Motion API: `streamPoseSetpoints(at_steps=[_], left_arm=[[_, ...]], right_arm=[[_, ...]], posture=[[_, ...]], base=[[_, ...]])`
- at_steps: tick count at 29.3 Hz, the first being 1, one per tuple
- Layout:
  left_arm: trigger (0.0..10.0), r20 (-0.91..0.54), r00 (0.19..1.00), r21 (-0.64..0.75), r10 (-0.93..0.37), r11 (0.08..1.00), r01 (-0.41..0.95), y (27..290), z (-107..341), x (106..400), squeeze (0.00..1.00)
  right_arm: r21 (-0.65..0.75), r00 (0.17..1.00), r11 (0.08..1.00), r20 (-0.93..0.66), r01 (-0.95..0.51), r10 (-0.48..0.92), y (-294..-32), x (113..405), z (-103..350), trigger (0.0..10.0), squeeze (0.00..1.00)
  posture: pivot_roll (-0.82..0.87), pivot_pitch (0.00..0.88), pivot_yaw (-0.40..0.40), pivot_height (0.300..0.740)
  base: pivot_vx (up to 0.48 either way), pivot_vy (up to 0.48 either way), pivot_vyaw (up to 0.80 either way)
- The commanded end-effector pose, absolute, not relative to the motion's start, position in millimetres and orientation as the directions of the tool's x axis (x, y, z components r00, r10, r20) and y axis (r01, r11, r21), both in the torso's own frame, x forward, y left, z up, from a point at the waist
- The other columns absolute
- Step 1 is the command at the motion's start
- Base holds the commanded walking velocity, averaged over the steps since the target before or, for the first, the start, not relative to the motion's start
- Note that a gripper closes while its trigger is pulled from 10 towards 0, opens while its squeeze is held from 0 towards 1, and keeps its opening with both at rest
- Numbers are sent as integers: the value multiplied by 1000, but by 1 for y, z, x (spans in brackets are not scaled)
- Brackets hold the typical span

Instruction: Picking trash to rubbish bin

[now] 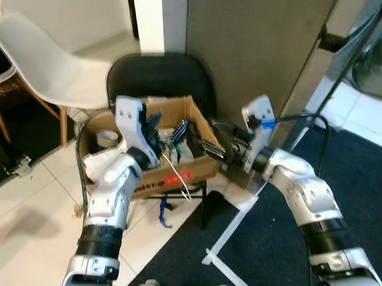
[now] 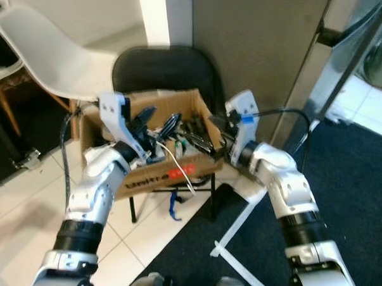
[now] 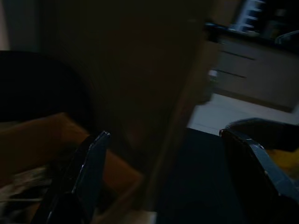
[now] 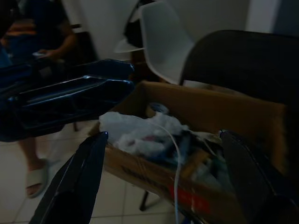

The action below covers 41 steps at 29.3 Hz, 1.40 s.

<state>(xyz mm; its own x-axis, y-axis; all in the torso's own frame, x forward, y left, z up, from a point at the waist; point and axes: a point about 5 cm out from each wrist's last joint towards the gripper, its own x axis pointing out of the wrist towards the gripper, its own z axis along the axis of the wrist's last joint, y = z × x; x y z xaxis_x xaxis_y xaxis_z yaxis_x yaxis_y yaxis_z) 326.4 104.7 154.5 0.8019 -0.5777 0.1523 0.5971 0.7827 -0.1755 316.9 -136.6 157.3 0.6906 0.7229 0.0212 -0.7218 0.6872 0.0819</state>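
A brown cardboard box (image 1: 173, 179) full of mixed trash sits on the seat of a black chair (image 1: 159, 71). Inside it are a white plastic bag (image 4: 135, 128), a tape roll (image 1: 106, 137) and dark scraps, and a white cable (image 1: 177, 174) hangs over the front wall. My left gripper (image 1: 167, 127) hovers at the left side of the box, open and holding nothing. At the box's right rim my right gripper (image 1: 219, 139) points in toward the trash, also open and empty, its fingers (image 4: 77, 182) spread wide.
A white plastic chair (image 1: 47, 54) stands at the back left. A grey panel (image 1: 256, 45) rises behind the box. Dark carpet (image 1: 278, 240) lies to the right, with a white strip (image 1: 232, 223) on the floor. A person's leg with a sandal (image 4: 35, 179) is beyond the box.
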Motion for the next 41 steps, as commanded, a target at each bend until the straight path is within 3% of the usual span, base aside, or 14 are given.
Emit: streamPoseSetpoints(at_steps=[1, 16, 20, 29, 41], left_arm=[[10000, 137, 801, -171, -582, 783, 598, 103, 151, 326, 0], [10000, 149, 801, -179, -580, 781, 598, 104, 152, 326, 0], [10000, 157, 800, -182, -578, 780, 599, 104, 153, 326, 0], [10000, 159, 797, -181, -583, 776, 604, 104, 152, 326, 0], [10000, 160, 795, -185, -585, 773, 607, 104, 150, 326, 0]], right_arm=[[86, 692, 688, 19, -721, 722, -137, 316, 156, 10000, 0], [-37, 708, 708, -14, -706, 706, -140, 317, 155, 10000, 0], [-82, 732, 734, 54, -674, 679, -142, 316, 158, 10000, 0], [-19, 674, 674, 23, -738, 739, -140, 314, 154, 10000, 0], [8, 648, 648, 22, -762, 761, -138, 312, 150, 10000, 0]], posture=[[-39, 0, -45, 740], [-43, 0, -45, 740], [-42, 0, -46, 740], [-41, 0, -48, 740], [-42, 0, -50, 740]], base=[[-345, 0, 0], [-284, 0, 0], [0, 0, 0], [0, 0, 0], [0, 0, 781]])
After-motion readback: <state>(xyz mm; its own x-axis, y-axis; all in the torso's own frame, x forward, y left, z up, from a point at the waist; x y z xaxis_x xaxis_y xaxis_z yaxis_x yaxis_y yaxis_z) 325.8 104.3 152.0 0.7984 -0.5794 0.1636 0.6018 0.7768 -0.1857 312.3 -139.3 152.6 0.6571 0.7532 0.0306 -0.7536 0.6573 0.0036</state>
